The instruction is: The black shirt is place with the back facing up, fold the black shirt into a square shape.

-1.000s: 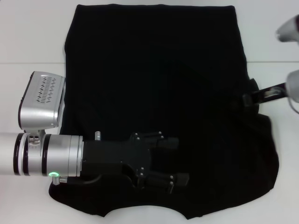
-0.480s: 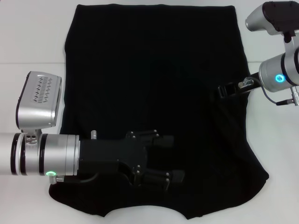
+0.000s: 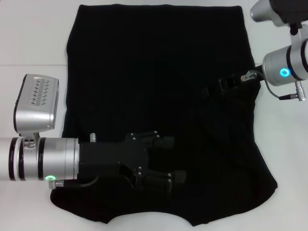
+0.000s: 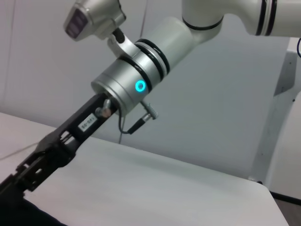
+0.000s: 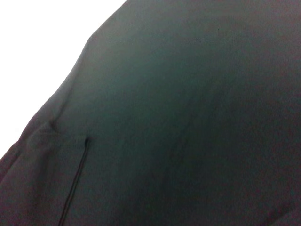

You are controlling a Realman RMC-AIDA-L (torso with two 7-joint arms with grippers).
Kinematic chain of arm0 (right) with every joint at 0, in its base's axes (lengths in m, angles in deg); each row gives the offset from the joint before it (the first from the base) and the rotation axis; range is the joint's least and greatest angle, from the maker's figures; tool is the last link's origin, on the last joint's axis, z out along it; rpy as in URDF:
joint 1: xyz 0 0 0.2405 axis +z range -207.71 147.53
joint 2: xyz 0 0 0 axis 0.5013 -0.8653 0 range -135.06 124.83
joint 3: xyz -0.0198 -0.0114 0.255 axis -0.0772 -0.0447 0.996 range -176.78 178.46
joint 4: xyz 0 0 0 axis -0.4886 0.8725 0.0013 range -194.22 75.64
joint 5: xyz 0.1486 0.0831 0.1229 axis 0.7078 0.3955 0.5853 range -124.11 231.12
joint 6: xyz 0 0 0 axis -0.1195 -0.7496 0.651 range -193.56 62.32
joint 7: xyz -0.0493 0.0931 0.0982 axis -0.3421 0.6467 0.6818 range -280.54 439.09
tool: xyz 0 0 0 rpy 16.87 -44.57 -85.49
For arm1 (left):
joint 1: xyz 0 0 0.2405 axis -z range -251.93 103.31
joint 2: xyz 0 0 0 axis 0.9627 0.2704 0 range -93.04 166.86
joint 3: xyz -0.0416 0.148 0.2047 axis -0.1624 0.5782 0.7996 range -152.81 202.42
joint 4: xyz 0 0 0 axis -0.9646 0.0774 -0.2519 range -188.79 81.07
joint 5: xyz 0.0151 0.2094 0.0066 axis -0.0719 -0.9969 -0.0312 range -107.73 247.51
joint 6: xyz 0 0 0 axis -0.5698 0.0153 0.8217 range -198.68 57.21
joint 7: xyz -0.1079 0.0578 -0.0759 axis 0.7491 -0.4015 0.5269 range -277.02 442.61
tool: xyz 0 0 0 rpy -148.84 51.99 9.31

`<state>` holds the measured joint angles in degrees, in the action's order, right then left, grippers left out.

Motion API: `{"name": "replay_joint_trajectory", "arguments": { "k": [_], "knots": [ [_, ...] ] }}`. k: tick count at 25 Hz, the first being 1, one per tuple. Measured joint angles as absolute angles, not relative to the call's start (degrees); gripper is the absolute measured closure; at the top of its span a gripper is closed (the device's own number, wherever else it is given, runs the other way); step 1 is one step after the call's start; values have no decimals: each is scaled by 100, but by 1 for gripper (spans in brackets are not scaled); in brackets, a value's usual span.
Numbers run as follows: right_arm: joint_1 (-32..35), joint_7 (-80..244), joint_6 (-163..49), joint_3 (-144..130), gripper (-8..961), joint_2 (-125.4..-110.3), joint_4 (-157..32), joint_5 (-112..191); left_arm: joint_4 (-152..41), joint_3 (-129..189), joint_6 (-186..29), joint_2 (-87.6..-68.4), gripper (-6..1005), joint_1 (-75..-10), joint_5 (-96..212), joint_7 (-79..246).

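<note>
Two tools are over the black shirt (image 3: 159, 82), which we see spread flat across the white worktop (image 3: 33, 33) and covering most of it, its straight hem at the far edge and its curved edge nearest the robot. We find the left tool (image 3: 175, 159) low over the near part of the shirt, reaching in from the shirt's left edge, with its two black fingers spread apart and nothing between them. We find the right tool (image 3: 211, 89) above the shirt's right half, coming in from past the right edge on a silver arm with a cyan ring light; black against black, it seems to be opening its fingers and letting go of the cloth, though we cannot tell for certain. From the right wrist we see only dark cloth with a seam and a strip of bare worktop.
</note>
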<state>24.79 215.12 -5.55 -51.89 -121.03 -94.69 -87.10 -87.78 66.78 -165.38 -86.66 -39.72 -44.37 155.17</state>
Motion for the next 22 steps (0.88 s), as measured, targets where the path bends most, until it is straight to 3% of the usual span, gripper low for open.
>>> {"name": "replay_joint_trajectory", "arguments": {
  "k": [2, 5, 11, 19, 22],
  "knots": [
    [2421, 21479, -525, -5184, 508, -12067, -9490, -8538, -8778, 6605, -16539, -8666, 67, -3982, -4437, 15535],
    [2241, 21232, -371, -5155, 442, -11991, -9491, -8019, -8788, 6439, -16586, -8637, 67, -4006, -4437, 15710],
    [1670, 20186, 376, -4924, 309, -11904, -9473, -6762, -8935, 6105, -16971, -8407, 66, -4115, -4444, 16590],
    [1233, 19485, 736, -4849, 145, -11990, -9447, -5990, -9638, 5216, -16960, -8292, 66, -4525, -5457, 17070],
    [1224, 19445, 662, -4819, 145, -12035, -9432, -5972, -9854, 4967, -16864, -8289, 66, -4641, -5861, 17017]
  ]
}}
